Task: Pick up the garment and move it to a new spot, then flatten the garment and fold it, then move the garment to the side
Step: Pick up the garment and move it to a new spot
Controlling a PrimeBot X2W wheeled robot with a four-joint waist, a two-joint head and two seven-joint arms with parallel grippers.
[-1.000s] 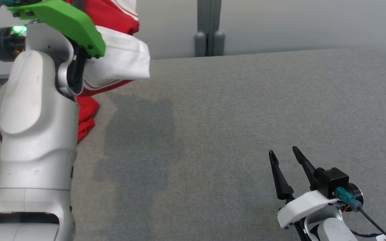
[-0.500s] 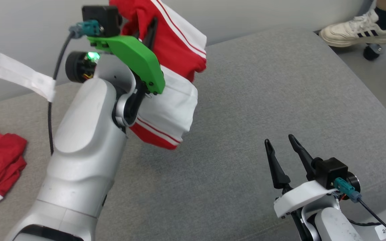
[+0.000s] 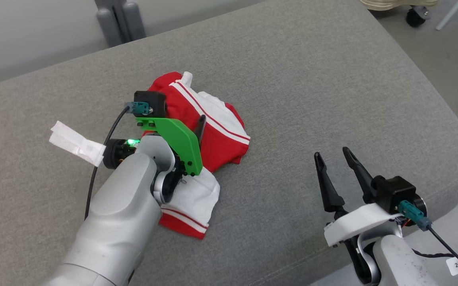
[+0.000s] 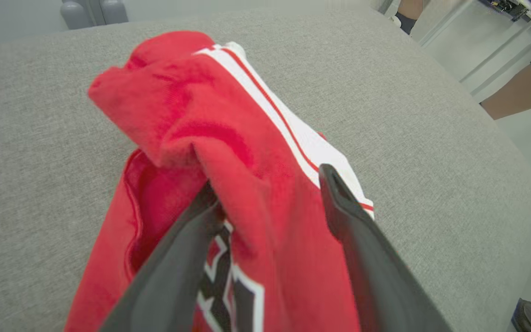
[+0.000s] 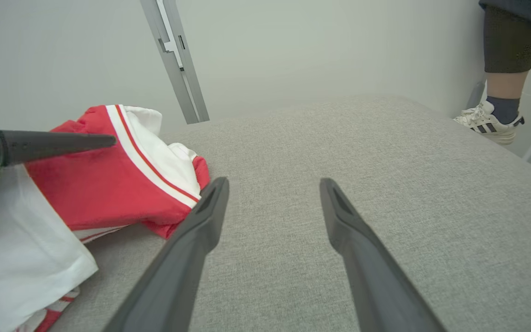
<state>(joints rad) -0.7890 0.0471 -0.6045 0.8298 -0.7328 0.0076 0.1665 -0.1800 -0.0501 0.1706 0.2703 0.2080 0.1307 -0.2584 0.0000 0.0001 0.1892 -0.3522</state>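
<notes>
Midway across the grey cushion (image 3: 312,79), the garment (image 3: 217,135) is lying crumpled. Left gripper (image 4: 268,182) is standing, fingers apart, astride a red fold. Right gripper (image 3: 331,153) is hovering nearby, fingers spread.

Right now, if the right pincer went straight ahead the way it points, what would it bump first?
Probably the grey cushion. The right pincer points over bare fabric, with the red and white garment off to its side. Depth is unclear, so maybe the wall instead.

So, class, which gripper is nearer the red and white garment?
Left. The left gripper is at the garment, open fingers astride a fold; the right gripper hangs apart over bare cushion.
</notes>
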